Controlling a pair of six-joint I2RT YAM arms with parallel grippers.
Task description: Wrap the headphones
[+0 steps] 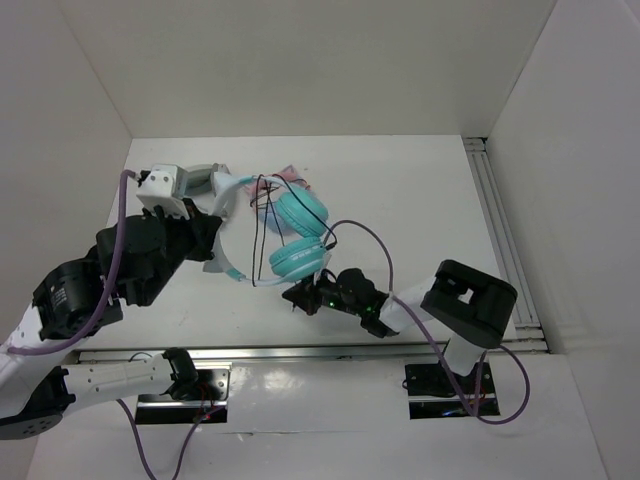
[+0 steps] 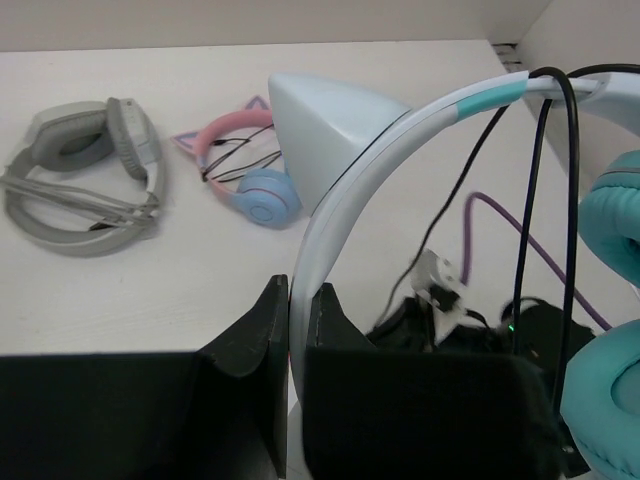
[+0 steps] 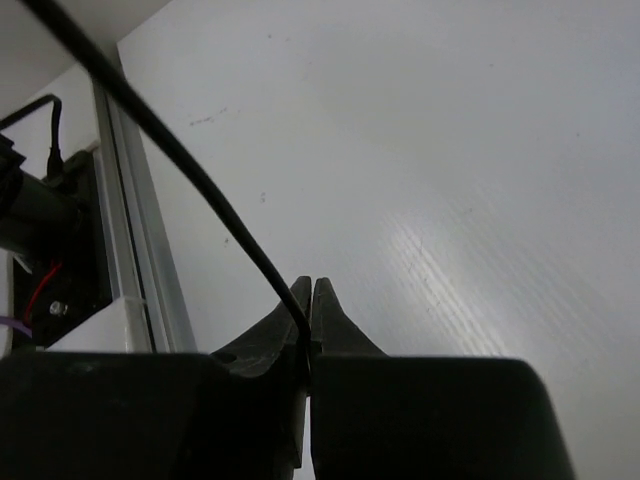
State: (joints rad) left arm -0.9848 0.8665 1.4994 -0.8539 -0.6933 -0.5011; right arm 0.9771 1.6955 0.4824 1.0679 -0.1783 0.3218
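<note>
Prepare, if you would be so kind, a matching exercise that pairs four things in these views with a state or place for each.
Things:
1. left hand
2. right hand
3. grey headphones
4. pink headphones

States or places:
A. shut on the black cable
B. lying on the table, leftmost in the left wrist view
C. shut on the pale headband
D. lying on the table, with blue cups and cat ears

Pairs: 1-C, 2-A, 3-B, 4-D
</note>
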